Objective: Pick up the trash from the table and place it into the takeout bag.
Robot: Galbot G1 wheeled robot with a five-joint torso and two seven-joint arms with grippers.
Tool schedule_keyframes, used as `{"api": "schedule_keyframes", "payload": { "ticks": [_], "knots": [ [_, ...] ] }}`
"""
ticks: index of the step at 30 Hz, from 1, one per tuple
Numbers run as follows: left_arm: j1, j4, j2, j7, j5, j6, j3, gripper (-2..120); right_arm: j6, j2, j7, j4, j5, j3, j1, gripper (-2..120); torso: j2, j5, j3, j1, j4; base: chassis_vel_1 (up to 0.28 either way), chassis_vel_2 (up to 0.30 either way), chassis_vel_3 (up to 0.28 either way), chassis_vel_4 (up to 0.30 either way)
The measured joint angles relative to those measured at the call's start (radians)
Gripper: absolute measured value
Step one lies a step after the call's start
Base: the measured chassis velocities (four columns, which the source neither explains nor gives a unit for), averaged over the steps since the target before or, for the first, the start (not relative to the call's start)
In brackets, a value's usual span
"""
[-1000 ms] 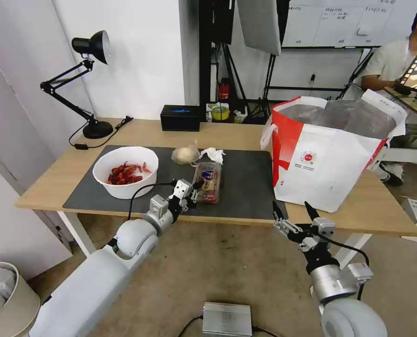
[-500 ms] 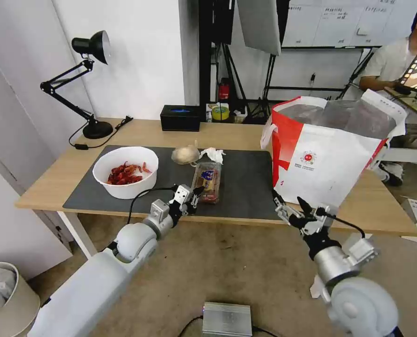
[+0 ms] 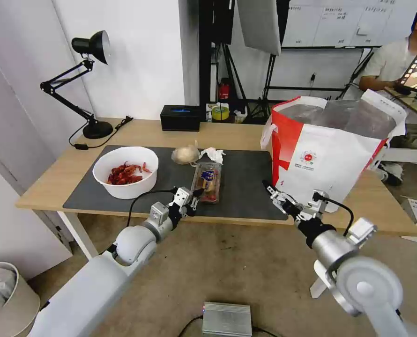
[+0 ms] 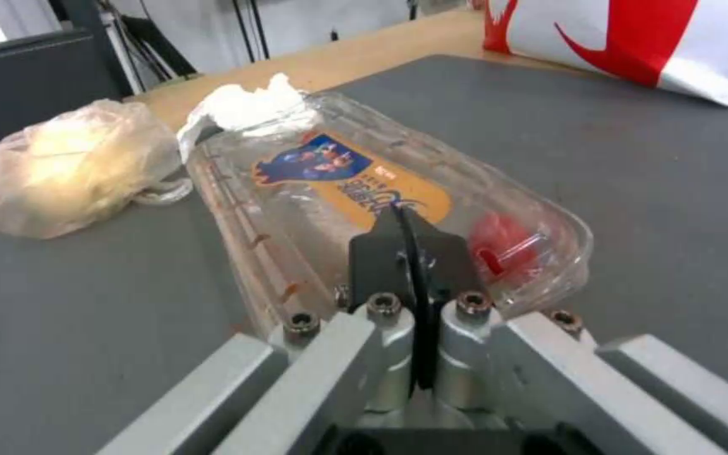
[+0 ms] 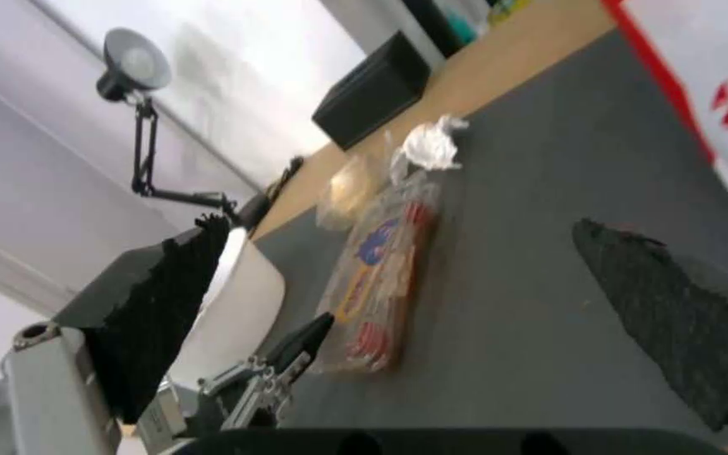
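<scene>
On the dark mat [image 3: 246, 187] of the wooden table [image 3: 236, 133] lie a white bowl of red shells [image 3: 125, 171], a clear clamshell tray [image 3: 207, 181] with cherry tomatoes, a yellowish bag [image 3: 185, 154] and a tissue wad [image 3: 213, 153]. My left gripper [image 3: 198, 191] is shut, its tips [image 4: 406, 221] over the tray's [image 4: 356, 189] near end. My right gripper [image 3: 290, 189] hangs open at the mat's near right edge, next to the white and red takeout bag [image 3: 330, 154]. Through its spread fingers [image 5: 676, 328] I see the tray [image 5: 381, 265] and the left gripper [image 5: 305, 335].
A black box [image 3: 180, 118] and a black desk lamp [image 3: 93, 84] stand at the table's back. The takeout bag is open at the top, showing its foil lining. A bin [image 3: 7, 299] and a grey box [image 3: 227, 319] sit on the floor.
My right gripper has risen slightly and moved forward over the mat's near right corner. The left gripper has hardly moved.
</scene>
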Motion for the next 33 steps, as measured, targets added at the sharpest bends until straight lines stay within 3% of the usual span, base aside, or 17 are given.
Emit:
{"api": "schedule_keyframes", "payload": {
  "ticks": [15,33],
  "knots": [
    [0.008,0.007,0.006,-0.002,-0.011,0.0,-0.016,0,-0.14,0.02,0.063,-0.165,0.025,-0.127,0.222,100,0.0,-0.0002,0.0,0.0,0.0001,0.0,0.0,0.0,0.0],
    [0.011,0.013,-0.004,-0.005,-0.016,-0.001,-0.006,0,-0.182,0.119,0.189,-0.333,0.039,-0.246,0.407,100,0.0,-0.0002,0.0,0.0,0.0001,0.0,0.0,0.0,0.0]
  ]
}}
